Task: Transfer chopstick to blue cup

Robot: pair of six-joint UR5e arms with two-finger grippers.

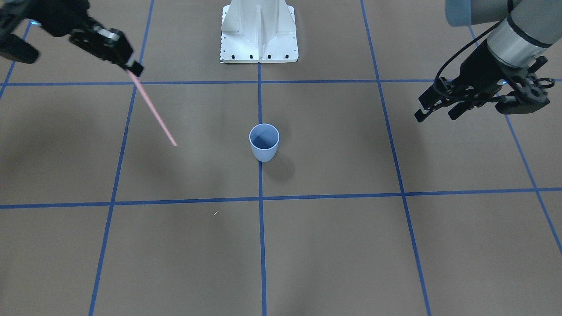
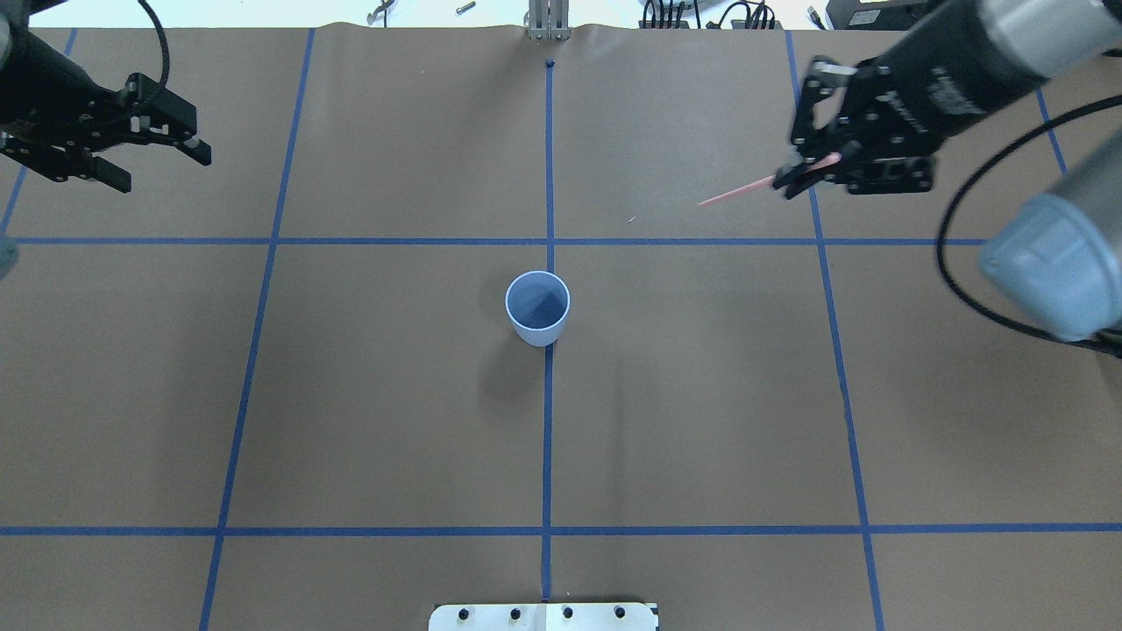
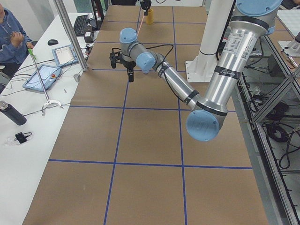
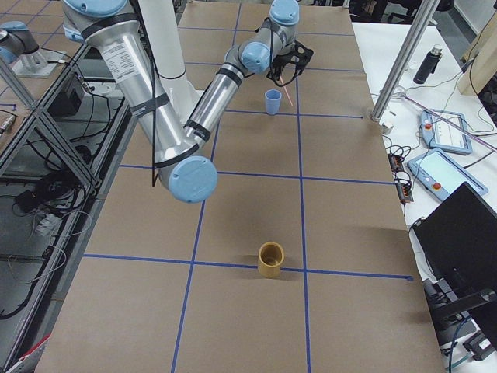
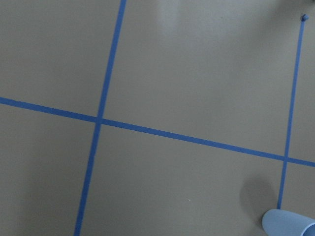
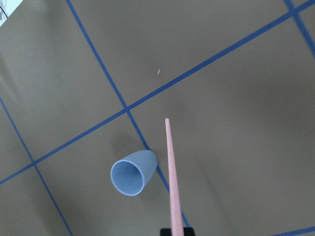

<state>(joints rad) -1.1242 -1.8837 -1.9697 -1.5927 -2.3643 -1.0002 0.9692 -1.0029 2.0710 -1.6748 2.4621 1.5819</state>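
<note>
Front view: right hand (image 1: pixel 134 69) pinching thin pale pink chopstick (image 1: pixel 153 112) by one end, aloft, slanted; small tapered light blue cup (image 1: pixel 264 142) upright on brown papered bench (image 1: pixel 351 245), well apart. Overhead: left hand (image 2: pixel 165 171) spread, empty. Right wrist: chopstick outside cup

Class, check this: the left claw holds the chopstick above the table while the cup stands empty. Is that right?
No. The right claw holds the chopstick, as the overhead view shows; the left claw is open and empty. The cup does stand empty.
</note>
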